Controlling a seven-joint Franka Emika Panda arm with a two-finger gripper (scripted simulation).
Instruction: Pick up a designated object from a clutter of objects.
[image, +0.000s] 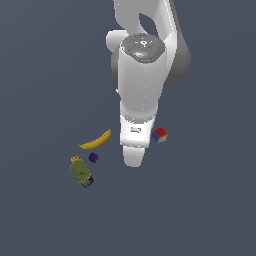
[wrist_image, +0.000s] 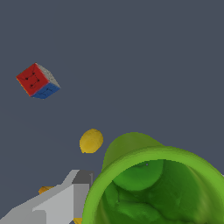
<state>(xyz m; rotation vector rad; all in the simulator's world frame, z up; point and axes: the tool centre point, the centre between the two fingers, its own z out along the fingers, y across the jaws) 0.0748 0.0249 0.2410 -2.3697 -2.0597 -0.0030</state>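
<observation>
Green cup (wrist_image: 157, 188) upright, open mouth toward wrist cam, by fingers (wrist_image: 76, 194).

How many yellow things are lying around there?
2 fully yellow: the banana, on the exterior view's left of the arm, and the yellow ball, seen only from the wrist, beside the green cup. Others may hide under the arm.

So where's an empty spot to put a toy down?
The floor is bare on the exterior view's right, past the cube, and along the near edge below the bottle. It is crowded where the banana, purple block and bottle sit close together, and under the arm, where the green cup and yellow ball are.
</observation>
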